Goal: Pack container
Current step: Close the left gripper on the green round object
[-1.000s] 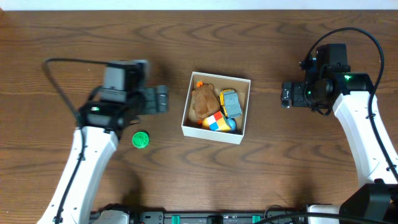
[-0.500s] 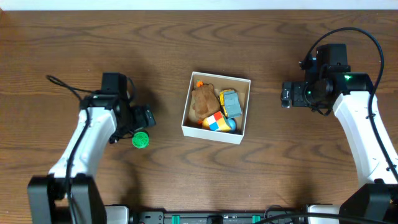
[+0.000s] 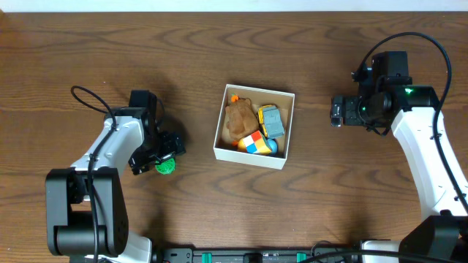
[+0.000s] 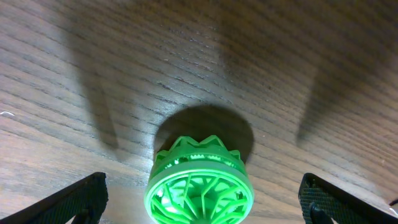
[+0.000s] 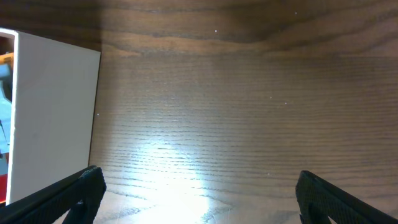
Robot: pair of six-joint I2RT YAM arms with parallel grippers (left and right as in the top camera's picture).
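Observation:
The container [image 3: 217, 148] is a small white box with a tan inside at the table's middle. It holds a brown plush toy [image 3: 238, 117], a grey-blue toy car [image 3: 271, 121] and a red, white and yellow block [image 3: 254, 143]. A green ribbed round toy [image 3: 166, 166] lies on the table to the box's left; it also shows in the left wrist view [image 4: 199, 180]. My left gripper [image 3: 162, 152] is open and low over it, with the fingers [image 4: 199, 205] wide on either side and not touching. My right gripper [image 3: 336, 112] is open and empty to the right of the box, whose white wall [image 5: 53, 112] shows at its left.
A black cable [image 3: 91, 102] loops behind the left arm. Another cable [image 3: 409, 40] arcs over the right arm. The table's wood top [image 3: 336, 190] surrounds the box.
My left arm swung back and down toward the green toy, and its gripper now hangs right over it. The right arm and the box have not moved.

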